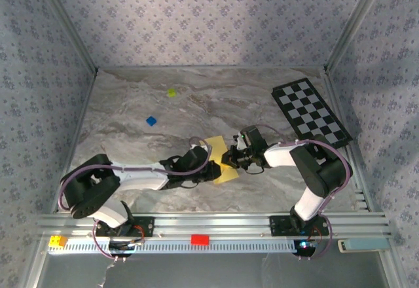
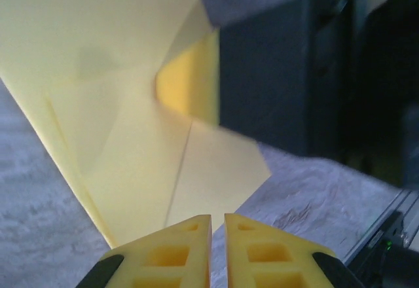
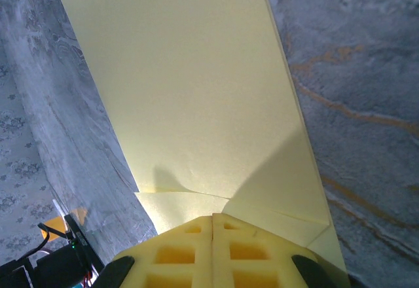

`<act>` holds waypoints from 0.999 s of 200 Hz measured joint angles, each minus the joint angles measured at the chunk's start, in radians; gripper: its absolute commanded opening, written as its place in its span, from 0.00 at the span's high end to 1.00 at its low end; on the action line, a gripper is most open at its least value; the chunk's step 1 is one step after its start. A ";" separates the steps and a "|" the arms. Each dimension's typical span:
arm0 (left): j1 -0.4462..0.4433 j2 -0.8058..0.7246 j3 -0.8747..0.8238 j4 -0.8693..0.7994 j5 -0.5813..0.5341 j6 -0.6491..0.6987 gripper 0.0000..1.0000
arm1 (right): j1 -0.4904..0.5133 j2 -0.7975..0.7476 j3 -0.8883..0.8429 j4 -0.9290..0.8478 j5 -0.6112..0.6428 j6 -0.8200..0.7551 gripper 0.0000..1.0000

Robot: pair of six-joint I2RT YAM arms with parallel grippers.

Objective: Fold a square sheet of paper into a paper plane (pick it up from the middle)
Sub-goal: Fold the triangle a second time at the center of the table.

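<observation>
right tool (image 3: 213, 217): clamped on folded yellow paper (image 3: 196, 91)
left tool (image 2: 217, 216): near-closed, grip unclear
risk: opposing pull could tear crease

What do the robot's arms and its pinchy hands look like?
Both arms are white tubes with chunky black joints, the left arm and right arm alike. A thin purplish cable loops along each. The left gripper and right gripper have blocky yellow fingers with square pockets.
</observation>
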 measured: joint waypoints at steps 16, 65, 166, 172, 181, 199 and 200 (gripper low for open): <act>0.040 -0.013 0.006 -0.005 -0.006 0.010 0.84 | 0.000 -0.001 -0.001 0.001 0.000 0.000 0.99; 0.112 0.010 0.049 -0.048 0.006 0.046 0.88 | 0.000 -0.001 -0.003 0.007 0.000 0.000 0.99; 0.125 0.188 0.193 -0.058 0.090 0.077 1.00 | -0.009 -0.005 -0.006 0.005 0.002 0.010 0.99; 0.125 0.190 0.192 -0.053 0.090 0.073 1.00 | -0.010 -0.006 -0.006 0.003 0.002 0.011 0.99; 0.125 0.190 0.187 -0.045 0.090 0.066 1.00 | -0.011 -0.006 -0.006 0.003 0.001 0.011 0.99; 0.124 0.189 0.167 -0.013 0.089 0.055 1.00 | -0.012 -0.008 -0.006 0.000 0.003 0.011 0.99; 0.124 0.188 0.166 -0.011 0.089 0.054 1.00 | -0.012 -0.008 -0.006 0.000 0.003 0.011 0.99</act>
